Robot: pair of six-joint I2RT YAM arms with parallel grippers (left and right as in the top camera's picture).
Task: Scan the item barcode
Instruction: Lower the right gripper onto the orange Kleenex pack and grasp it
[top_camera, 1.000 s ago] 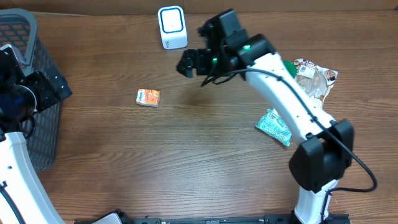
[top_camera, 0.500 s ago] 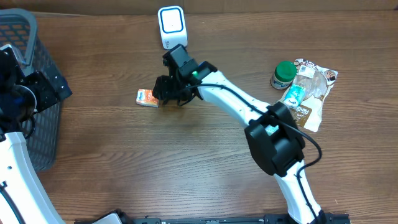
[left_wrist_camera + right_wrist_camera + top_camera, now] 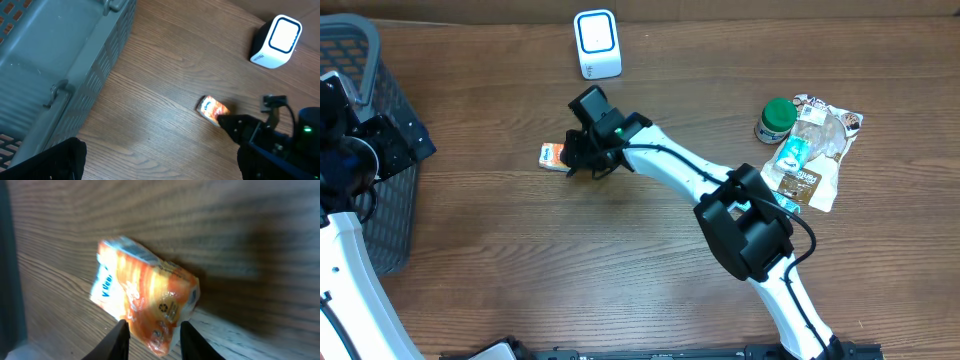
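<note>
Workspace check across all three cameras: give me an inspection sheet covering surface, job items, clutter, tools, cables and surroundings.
Surface: wooden table, no spills seen.
Job's things: orange packet lying on the table; white scanner standing at the far edge, apart from it.
Clutter: green-lidded jar and snack bags bunched on the right; grey basket on the left.
Tools: right tool straddles the packet's end, contact unclear; left tool wide open, empty, near the basket.
Cables: black cable looping off the right arm.
Surroundings: nothing seen.
</note>
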